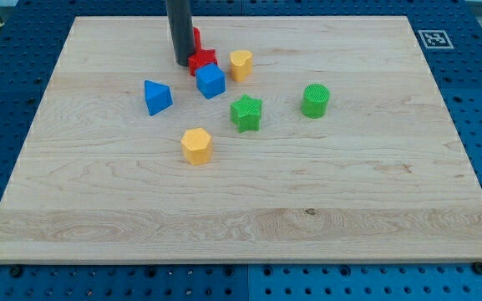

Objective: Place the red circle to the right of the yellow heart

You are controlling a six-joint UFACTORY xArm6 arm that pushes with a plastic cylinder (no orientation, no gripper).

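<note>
The red circle [196, 37] sits near the desk's [349, 209] top edge, mostly hidden behind the dark rod, so only a red sliver shows on the rod's right. The arm carries no claw, only that rod; its tip [182, 63] rests on the desk just left of the red star [203, 60] and below the red circle. Taking the yellow heart [241, 63] as landmark: the red star lies just to its left, the blue cube [210, 81] lower left and close by, the blue triangular block [157, 97] farther left. The green star [246, 113] sits below the heart, the green cylinder [315, 100] to its lower right, the yellow hexagonal block [196, 145] well below-left. Right of the heart the wood lies bare to the desk's right edge.
</note>
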